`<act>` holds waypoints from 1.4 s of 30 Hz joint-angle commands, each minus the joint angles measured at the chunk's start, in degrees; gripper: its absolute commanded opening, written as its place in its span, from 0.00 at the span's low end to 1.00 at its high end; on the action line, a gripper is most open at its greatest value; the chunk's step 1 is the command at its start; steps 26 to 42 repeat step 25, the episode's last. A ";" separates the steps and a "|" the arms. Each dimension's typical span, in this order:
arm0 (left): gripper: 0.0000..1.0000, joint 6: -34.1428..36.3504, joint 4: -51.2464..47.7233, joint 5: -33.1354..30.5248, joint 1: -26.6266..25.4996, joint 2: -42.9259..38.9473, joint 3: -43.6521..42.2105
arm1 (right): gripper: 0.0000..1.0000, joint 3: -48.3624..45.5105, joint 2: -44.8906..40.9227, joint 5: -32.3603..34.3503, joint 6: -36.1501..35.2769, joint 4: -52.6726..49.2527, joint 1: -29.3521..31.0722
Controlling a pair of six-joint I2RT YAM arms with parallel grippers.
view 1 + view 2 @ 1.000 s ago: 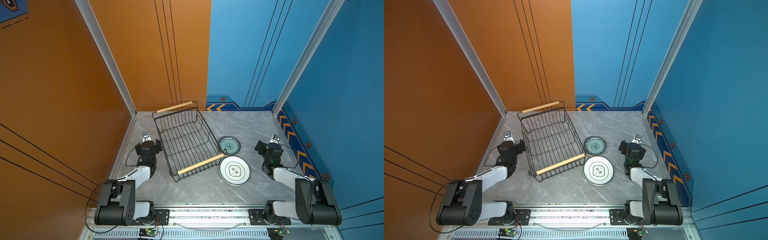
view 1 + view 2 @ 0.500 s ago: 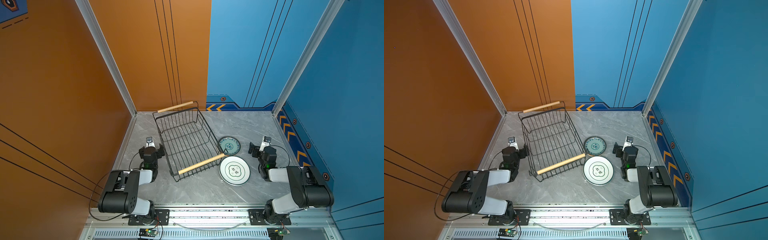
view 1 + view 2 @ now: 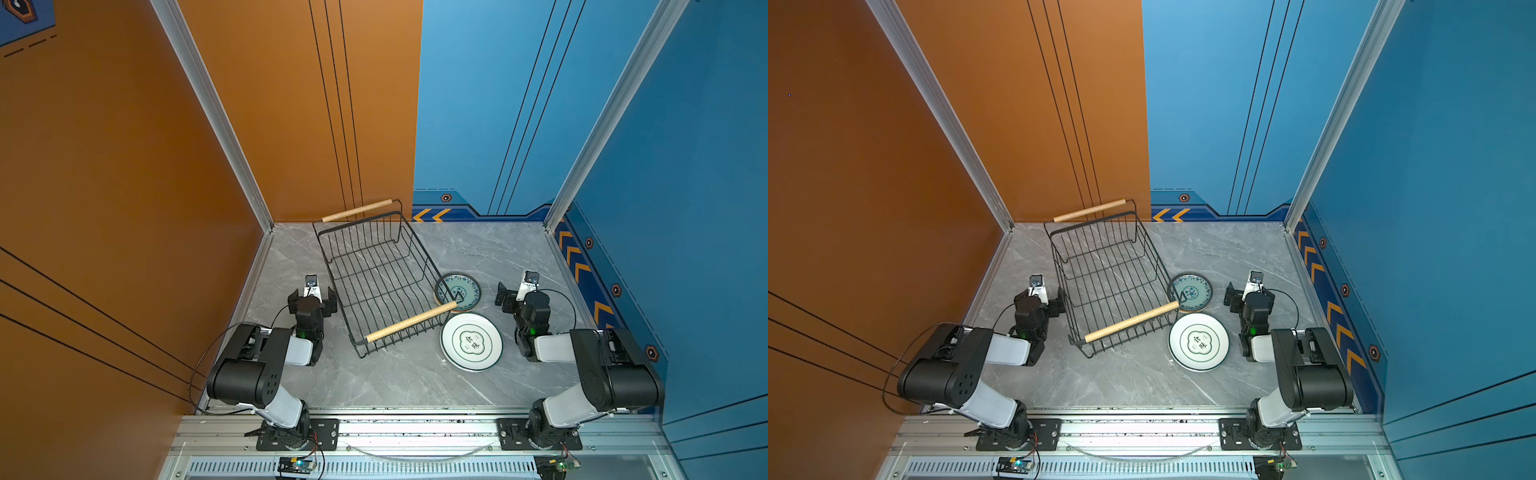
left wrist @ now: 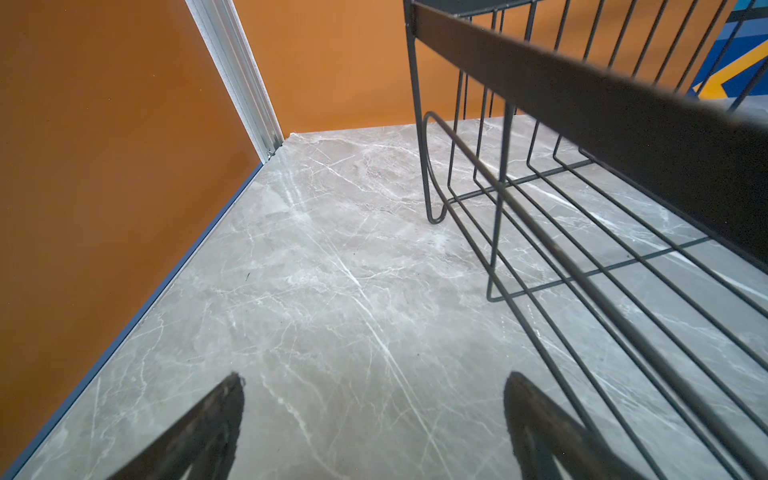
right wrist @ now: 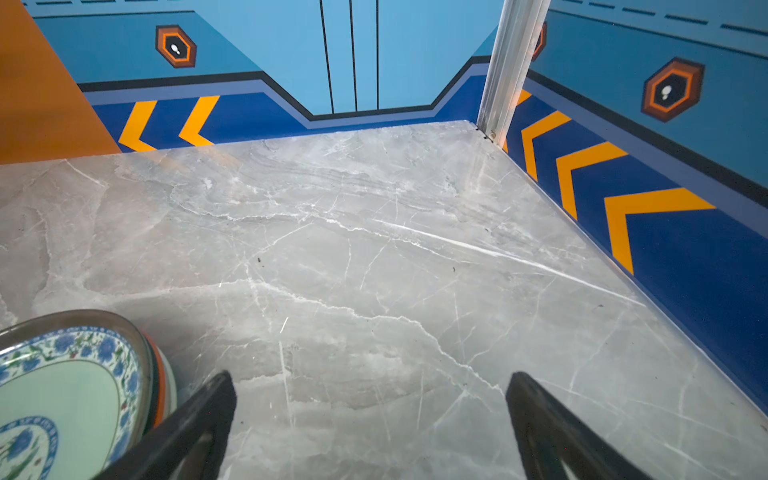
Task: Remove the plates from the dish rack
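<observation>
In both top views a grey marble tabletop (image 3: 374, 382) is shown, walled in orange on the left and blue on the right. A black wire dish rack (image 3: 423, 249) (image 3: 1156, 255) is set slantwise on it, running from near the far left corner toward the middle. Only marble shows through its wires, and no plate is seen inside.

The plates are found outside the rack, between the middle of the tabletop and its right edge. A teal-patterned plate (image 3: 458, 291) (image 3: 1190, 291) lies flat just beside the rack's nearer wooden handle (image 3: 409, 322); the handle's end overlaps its rim, and whether they touch cannot be told. A larger white plate (image 3: 471, 341) (image 3: 1199, 341), dark-rimmed with an emblem, lies flat just in front of it, toward the front edge. In the right wrist view an orange rim (image 5: 160, 386) is seen under the teal-patterned plate (image 5: 70, 386), so a stack is indicated. The number of plates in either pile cannot be counted. Flat stacking by size is judged to keep the piles steady and compact.

The left tool (image 3: 312, 297) (image 4: 374, 382) is held low beside the rack's left wall, spread wide with nothing between its fingers. The right tool (image 3: 519, 295) (image 5: 371, 378) is held low near the right edge, just beside the teal pile, likewise spread and empty. Both arms are folded close to the front corners, which reads as a resting pose. The unloading is judged complete.
</observation>
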 commanded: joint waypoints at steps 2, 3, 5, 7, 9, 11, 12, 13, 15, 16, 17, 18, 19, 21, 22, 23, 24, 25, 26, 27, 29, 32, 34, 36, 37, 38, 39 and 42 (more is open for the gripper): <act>0.98 1.08 1.32 -0.25 -0.29 0.59 0.35 | 1.00 0.97 0.41 2.30 -0.11 -1.92 0.44; 0.98 1.09 1.30 -0.24 -0.31 0.54 0.37 | 1.00 1.02 0.48 2.29 -0.06 -1.92 0.44; 0.98 1.05 1.23 -0.10 -0.24 0.62 0.44 | 1.00 0.97 0.48 2.29 -0.11 -1.94 0.44; 0.98 1.06 1.12 -0.07 -0.22 0.61 0.40 | 1.00 0.99 0.48 2.26 -0.05 -1.92 0.44; 0.98 0.89 1.14 -0.60 -0.22 0.54 0.49 | 1.00 1.00 0.48 2.37 -0.16 -1.92 0.51; 0.98 0.69 0.50 -0.84 -0.07 0.62 0.80 | 1.00 0.99 0.48 2.38 -0.18 -1.92 0.53; 0.98 0.53 0.04 -0.79 0.00 0.58 1.01 | 1.00 0.99 0.48 2.51 -0.27 -1.92 0.69; 0.98 0.44 -0.17 -0.63 0.12 0.62 1.08 | 1.00 1.08 0.48 3.02 -0.55 -1.92 1.08; 0.98 0.50 -0.18 -0.58 0.15 0.57 1.06 | 1.00 0.83 0.48 3.77 -1.06 -1.49 1.63; 0.98 0.45 -0.23 -0.58 0.13 0.60 1.07 | 1.00 0.71 0.48 3.97 -1.23 -1.24 1.76; 0.98 0.43 -0.18 -0.66 0.13 0.62 1.10 | 1.00 0.79 0.48 3.90 -1.20 -1.30 1.73; 0.98 0.45 -0.18 -0.64 0.17 0.56 1.12 | 1.00 0.81 0.48 3.93 -1.27 -1.26 1.76; 0.98 0.41 -0.18 -0.64 0.13 0.61 1.06 | 1.00 0.78 0.48 3.97 -1.24 -1.30 1.80; 0.98 0.42 -0.18 -0.61 0.14 0.56 1.08 | 1.00 0.83 0.53 4.02 -1.25 -1.30 1.85; 0.98 0.42 -0.18 -0.59 0.14 0.57 1.07 | 1.00 0.79 0.48 4.00 -1.25 -1.30 1.84; 0.98 0.42 -0.18 -0.66 0.13 0.55 1.05 | 1.00 0.75 0.48 4.03 -1.27 -1.29 1.84; 0.98 0.41 -0.17 -0.64 0.14 0.55 1.08 | 1.00 0.82 0.48 3.98 -1.25 -1.29 1.84; 0.98 0.41 -0.20 -0.63 0.14 0.59 1.14 | 1.00 0.74 0.50 3.93 -1.20 -1.30 1.84; 0.98 0.41 -0.20 -0.63 0.14 0.59 1.14 | 1.00 0.74 0.50 3.93 -1.20 -1.30 1.84; 0.98 0.41 -0.20 -0.63 0.14 0.59 1.14 | 1.00 0.74 0.50 3.93 -1.20 -1.30 1.84; 0.98 0.41 -0.20 -0.63 0.14 0.59 1.14 | 1.00 0.74 0.50 3.93 -1.20 -1.30 1.84; 0.98 0.41 -0.20 -0.63 0.14 0.59 1.14 | 1.00 0.74 0.50 3.93 -1.20 -1.30 1.84; 0.98 0.41 -0.20 -0.63 0.14 0.59 1.14 | 1.00 0.74 0.50 3.93 -1.20 -1.30 1.84; 0.98 0.41 -0.20 -0.63 0.14 0.59 1.14 | 1.00 0.74 0.50 3.93 -1.20 -1.30 1.84; 0.98 0.41 -0.20 -0.63 0.14 0.59 1.14 | 1.00 0.74 0.50 3.93 -1.20 -1.30 1.84; 0.98 0.41 -0.20 -0.63 0.14 0.59 1.14 | 1.00 0.74 0.50 3.93 -1.20 -1.30 1.84; 0.98 0.41 -0.20 -0.63 0.14 0.59 1.14 | 1.00 0.74 0.50 3.93 -1.20 -1.30 1.84; 0.98 0.41 -0.20 -0.63 0.14 0.59 1.14 | 1.00 0.74 0.50 3.93 -1.20 -1.30 1.84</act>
